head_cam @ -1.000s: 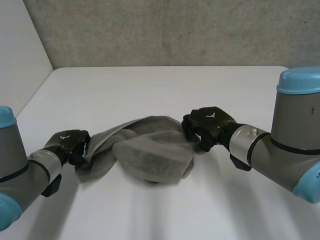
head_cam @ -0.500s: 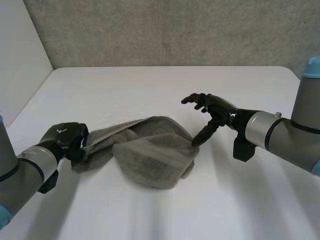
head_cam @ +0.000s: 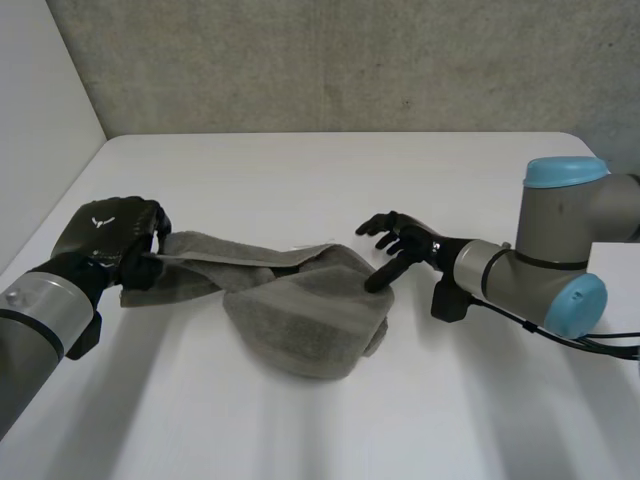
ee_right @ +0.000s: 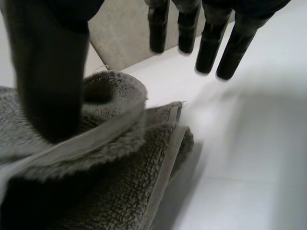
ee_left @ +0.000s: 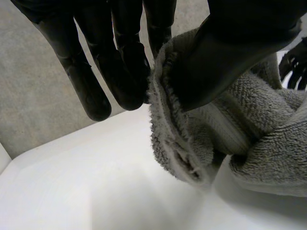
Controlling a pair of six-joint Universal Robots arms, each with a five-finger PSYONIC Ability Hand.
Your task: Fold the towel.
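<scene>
Towel (head_cam: 300, 310) is lying bunched at frame centre. Left hand (head_cam: 108, 238) is pinching its left end. Right hand (head_cam: 408, 241) is spreading open, thumb touching its right edge. White table (head_cam: 320, 170) is stretching wide above and below.

The place looks like a robotics lab or test bench rather than a home; a bare white table (head_cam: 300, 170) stands against a rough grey wall (head_cam: 330, 60) that looks like concrete, and a plain white panel (head_cam: 40, 130) closes off the left side. Two machine arms with grey joints and light-blue caps, the left arm (head_cam: 40, 320) and the right arm (head_cam: 560, 250), reach over the table from the near side; such arms at a plain work surface suit a research or testing room; the homely thing here is a crumpled grey towel (head_cam: 300, 310) lying on the tabletop.
</scene>
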